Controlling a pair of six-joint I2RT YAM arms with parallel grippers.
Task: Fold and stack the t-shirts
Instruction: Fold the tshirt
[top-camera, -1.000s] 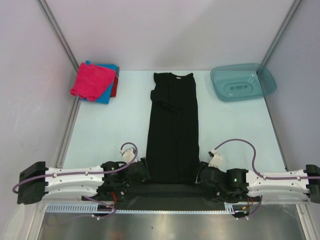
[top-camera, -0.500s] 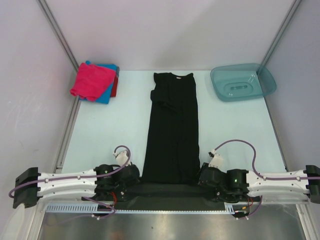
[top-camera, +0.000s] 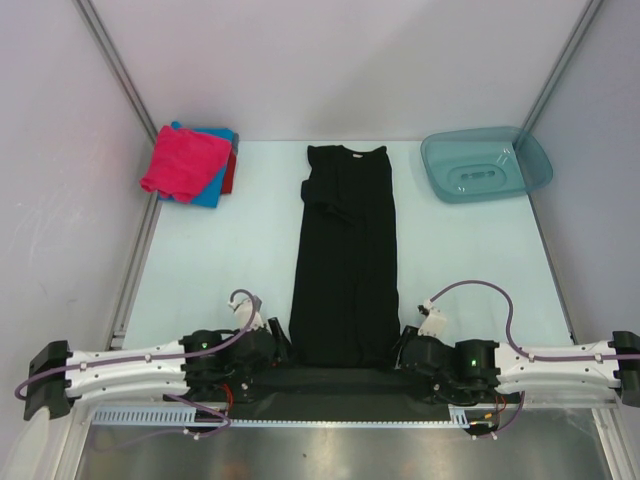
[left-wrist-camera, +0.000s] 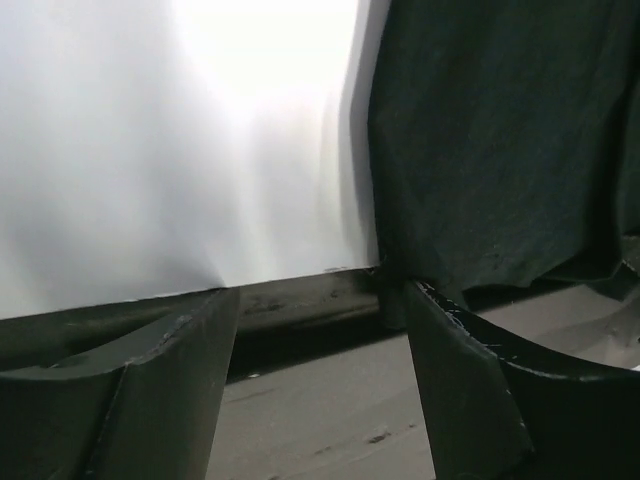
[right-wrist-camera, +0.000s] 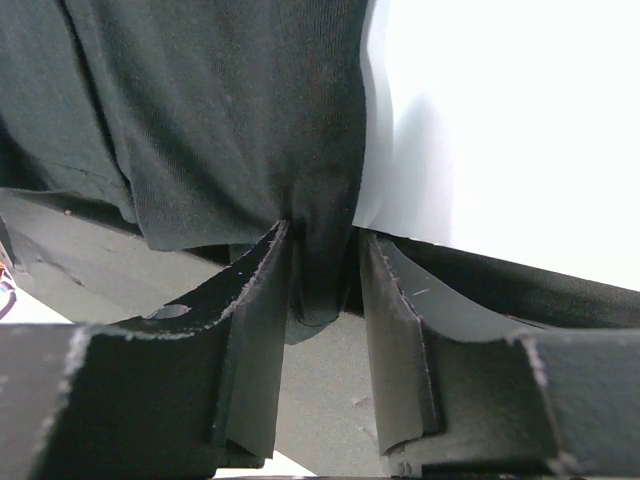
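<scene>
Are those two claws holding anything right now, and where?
The right gripper is part open around the black t-shirt at its near hem corner; the left gripper is open, holding nothing.

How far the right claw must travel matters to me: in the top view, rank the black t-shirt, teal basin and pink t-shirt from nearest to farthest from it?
1. black t-shirt, centre, right at the right claw.
2. teal basin, far right corner.
3. pink t-shirt, far left corner.

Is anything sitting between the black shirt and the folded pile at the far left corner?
Nothing visible does. Only table shows between the black shirt and the folded pile; the teal basin sits off at the far right corner.
</scene>
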